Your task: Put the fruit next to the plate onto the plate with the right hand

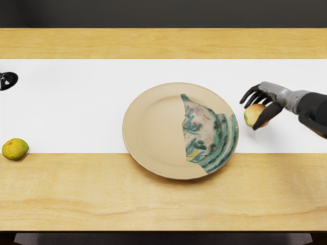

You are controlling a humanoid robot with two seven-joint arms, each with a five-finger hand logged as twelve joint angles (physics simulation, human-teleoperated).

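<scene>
**Right hand arched over the fruit beside the plate**

The dark fingers [254, 94] of the right hand [265, 99] are spread apart and curved downward, arched over the yellow fruit [253, 115] without closing on it. The thumb slants down across the fruit's right side. The hand is black and jointed, with a grey metallic wrist leading into a dark forearm [312, 109] that enters from the right edge.

The yellow fruit is small and round, pale yellow with a faint reddish blush. It lies on the white runner [76, 112], just beside the right rim of the plate [153, 127] and not on it.

The plate is large, round and shallow. Most of it is a matt beige, and a jagged-edged section on its right carries a green and teal painted pattern.

Far to the left, near the runner's front edge, lies a lumpy yellow-green fruit [15, 149], well apart from the plate. Above it, a small dark part of the left hand [6, 80] shows at the picture's edge.

The runner is a smooth white band across a desk [153, 194] of light wood with visible grain. Beyond the far edge the room is dark.
</scene>
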